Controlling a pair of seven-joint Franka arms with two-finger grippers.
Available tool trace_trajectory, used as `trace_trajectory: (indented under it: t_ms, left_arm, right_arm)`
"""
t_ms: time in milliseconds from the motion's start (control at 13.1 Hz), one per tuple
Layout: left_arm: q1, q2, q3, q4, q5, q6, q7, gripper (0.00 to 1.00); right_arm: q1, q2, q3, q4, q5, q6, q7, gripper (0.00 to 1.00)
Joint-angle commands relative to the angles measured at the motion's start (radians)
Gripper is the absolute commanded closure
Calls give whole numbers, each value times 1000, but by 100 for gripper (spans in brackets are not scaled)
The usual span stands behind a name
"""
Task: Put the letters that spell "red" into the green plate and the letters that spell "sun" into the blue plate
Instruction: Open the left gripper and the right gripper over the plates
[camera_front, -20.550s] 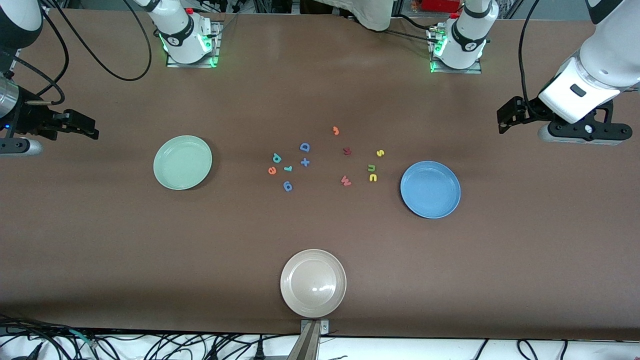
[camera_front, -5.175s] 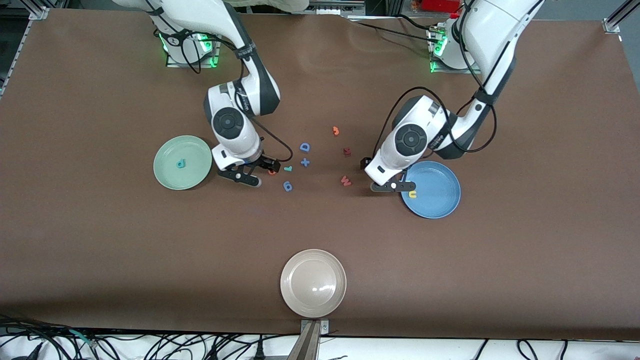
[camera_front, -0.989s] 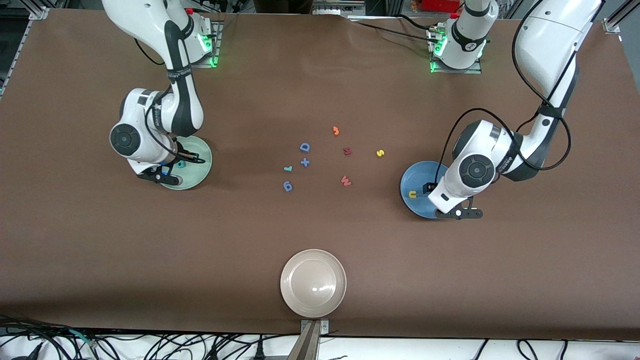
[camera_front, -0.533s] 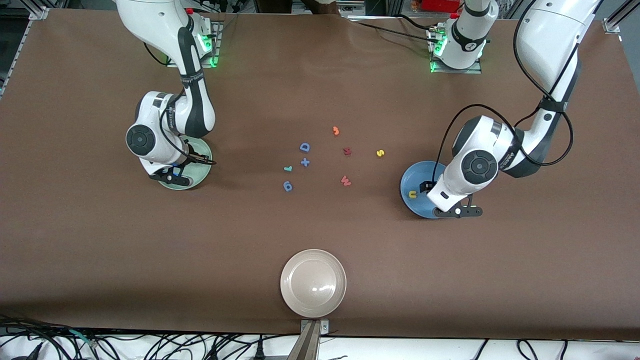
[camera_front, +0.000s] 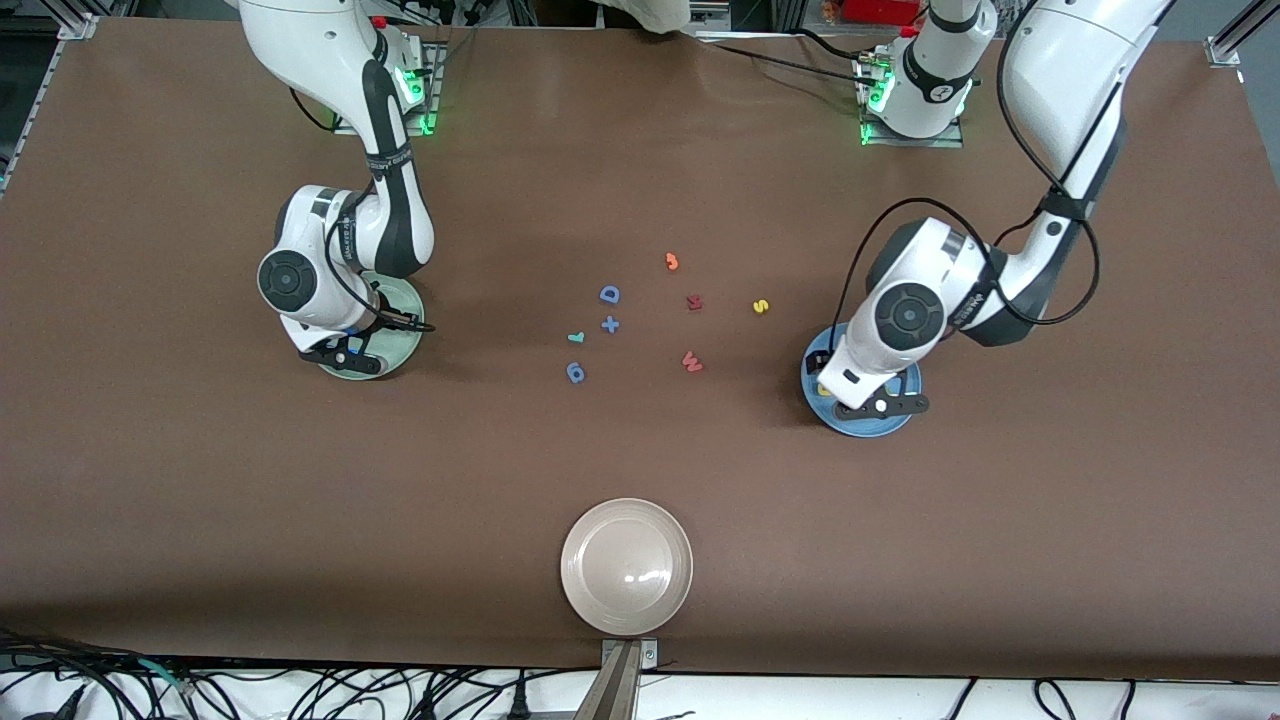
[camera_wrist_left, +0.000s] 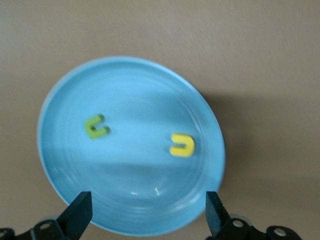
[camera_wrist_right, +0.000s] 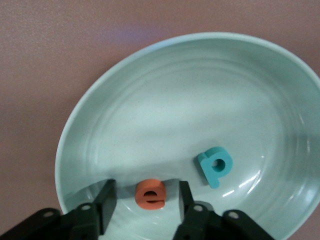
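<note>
My right gripper (camera_wrist_right: 146, 190) hangs low over the green plate (camera_wrist_right: 150, 115), open. The orange "e" (camera_wrist_right: 150, 195) lies in the plate between the fingers, with a gap on each side. The teal "d" (camera_wrist_right: 216, 165) lies beside it. My left gripper (camera_wrist_left: 147, 220) is wide open and empty above the blue plate (camera_wrist_left: 130, 90), which holds the green "n" (camera_wrist_left: 96, 126) and the yellow "u" (camera_wrist_left: 182, 145). On the bare table the teal "r" (camera_front: 576, 338) lies near the middle. The yellow "s" (camera_front: 761, 306) lies toward the blue plate (camera_front: 870, 424).
Other letters are scattered mid-table: a blue "D" (camera_front: 610, 294), a blue plus (camera_front: 610, 324), a blue "q"-like letter (camera_front: 575, 373), a red "w" (camera_front: 691, 361), a dark red letter (camera_front: 694, 302) and an orange one (camera_front: 672, 262). A beige plate (camera_front: 626, 566) sits near the front edge.
My right gripper has opened and let go of the orange "e" in the green plate. My left arm has shifted over the blue plate toward the table's middle, still open.
</note>
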Motion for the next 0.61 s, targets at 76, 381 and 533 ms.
trace_trajectory:
  t_ms: [76, 381, 533]
  left_arm:
    - [-67, -21, -3, -51, -18, 11, -98, 0]
    - [-75, 10, -94, -86, -18, 40, -222, 0]
    - [-76, 10, -97, -155, -18, 148, -244, 0]
  right_arm:
    - [5, -32, -5, 22, 33, -32, -16, 6]
    - [11, -66, -13, 133, 34, -212, 96, 6]
    - [20, -66, -7, 198, 34, -267, 179, 6]
